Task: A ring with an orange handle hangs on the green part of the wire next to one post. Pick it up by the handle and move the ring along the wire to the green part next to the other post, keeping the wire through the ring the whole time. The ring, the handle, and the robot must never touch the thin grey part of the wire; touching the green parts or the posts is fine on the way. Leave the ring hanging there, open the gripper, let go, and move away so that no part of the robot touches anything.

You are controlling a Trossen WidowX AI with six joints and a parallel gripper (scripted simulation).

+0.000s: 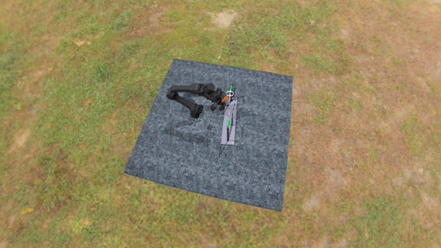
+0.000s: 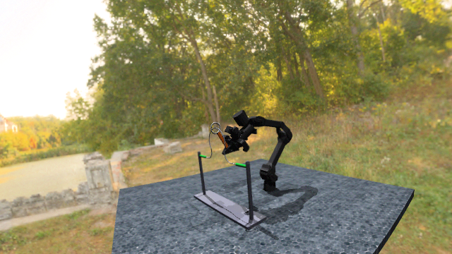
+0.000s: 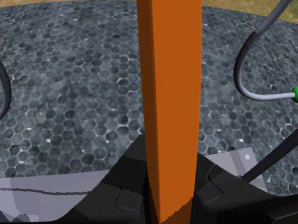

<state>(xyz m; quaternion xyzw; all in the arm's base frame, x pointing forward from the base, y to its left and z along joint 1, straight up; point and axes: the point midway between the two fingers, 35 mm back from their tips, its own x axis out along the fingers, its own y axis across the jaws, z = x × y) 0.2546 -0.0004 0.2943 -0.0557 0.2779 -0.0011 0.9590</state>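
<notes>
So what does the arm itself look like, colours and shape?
The arm is matte black all over: slim boxy links, chunky rounded joints, a small base. The gripper has two blocky black fingers. No markings or loose cables are visible.

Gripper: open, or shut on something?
Shut on the orange handle: in the wrist view the gripper has dark fingers pressed against both sides of it.
</notes>
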